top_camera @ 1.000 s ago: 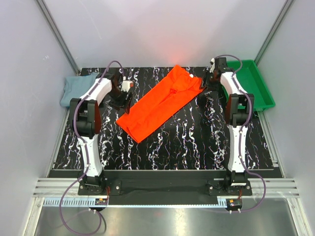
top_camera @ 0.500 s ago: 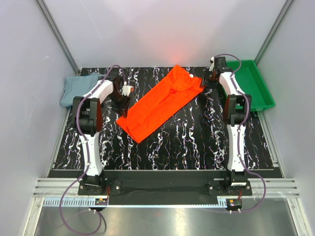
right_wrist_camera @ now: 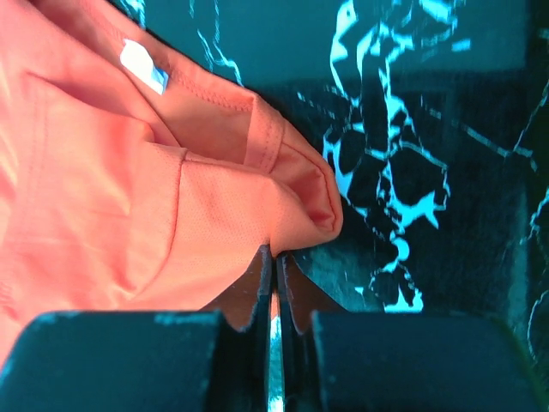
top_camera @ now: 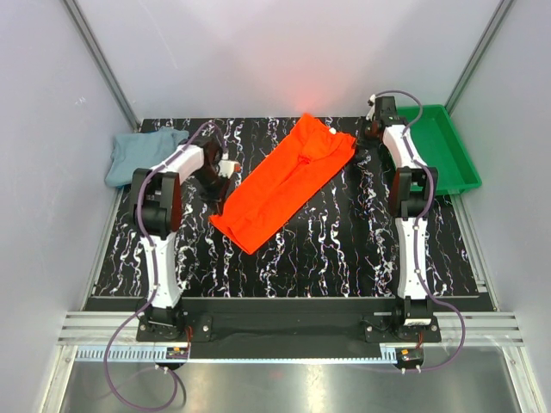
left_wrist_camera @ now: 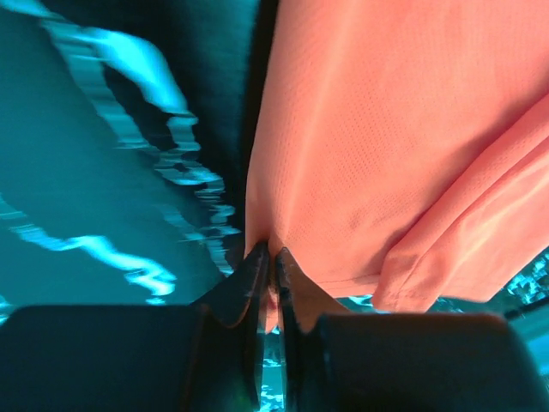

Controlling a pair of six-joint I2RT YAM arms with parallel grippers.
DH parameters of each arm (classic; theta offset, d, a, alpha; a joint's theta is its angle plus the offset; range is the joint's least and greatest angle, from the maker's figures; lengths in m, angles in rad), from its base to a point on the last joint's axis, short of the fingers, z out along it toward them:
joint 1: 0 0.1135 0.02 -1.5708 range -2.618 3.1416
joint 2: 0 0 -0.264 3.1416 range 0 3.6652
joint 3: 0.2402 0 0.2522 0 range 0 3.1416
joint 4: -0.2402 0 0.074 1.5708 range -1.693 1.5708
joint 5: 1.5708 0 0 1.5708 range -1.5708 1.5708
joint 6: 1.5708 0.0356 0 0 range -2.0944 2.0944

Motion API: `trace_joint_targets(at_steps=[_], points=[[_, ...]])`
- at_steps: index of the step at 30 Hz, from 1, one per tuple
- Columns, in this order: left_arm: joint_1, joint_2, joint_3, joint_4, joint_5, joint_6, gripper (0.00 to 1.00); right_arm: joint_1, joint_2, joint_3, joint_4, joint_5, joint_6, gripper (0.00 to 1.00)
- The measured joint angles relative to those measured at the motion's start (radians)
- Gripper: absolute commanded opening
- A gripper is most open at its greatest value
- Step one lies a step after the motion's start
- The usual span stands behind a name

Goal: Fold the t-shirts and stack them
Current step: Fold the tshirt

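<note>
An orange-red t-shirt (top_camera: 284,181) lies folded lengthwise in a diagonal strip across the black marbled table (top_camera: 344,249). At the strip's lower left edge my left gripper (top_camera: 220,179) is shut on the orange cloth (left_wrist_camera: 360,154), which is pinched between its jaws. By the collar end at the upper right, my right gripper (top_camera: 365,138) is shut on the shirt's edge (right_wrist_camera: 283,206); a white label (right_wrist_camera: 142,65) shows near the collar. A grey-blue t-shirt (top_camera: 138,153) lies folded at the table's far left edge, untouched.
A green plastic tray (top_camera: 448,151) stands at the back right, just beyond my right arm. Grey walls close in the table on three sides. Both arm bases are at the near edge.
Both grippers have closed on the orange t-shirt's edges. The left gripper moved down to the cloth's lower corner; the right gripper shifted slightly up at the collar end.
</note>
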Motion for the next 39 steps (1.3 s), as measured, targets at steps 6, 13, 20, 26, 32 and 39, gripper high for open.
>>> trace_joint_targets(at_steps=[6,13,20,26,32,39], points=[[-0.093,-0.040,-0.081,-0.021,0.050,-0.002,0.09,0.000,0.053,0.101,0.005,-0.011,0.004,0.04],[-0.234,-0.074,-0.124,-0.034,0.100,-0.012,0.09,0.007,0.070,0.116,0.015,-0.019,0.008,0.04],[-0.314,-0.122,-0.145,-0.043,0.133,-0.020,0.09,0.033,0.091,0.163,0.022,-0.019,0.010,0.04],[-0.358,-0.127,-0.156,-0.041,0.153,-0.019,0.10,0.071,0.133,0.226,0.044,-0.023,0.021,0.03],[-0.410,-0.128,-0.173,-0.041,0.168,-0.020,0.10,0.103,0.169,0.262,0.064,-0.032,0.042,0.03],[-0.458,-0.131,-0.200,-0.043,0.177,-0.020,0.09,0.111,0.195,0.295,0.123,-0.031,0.061,0.02]])
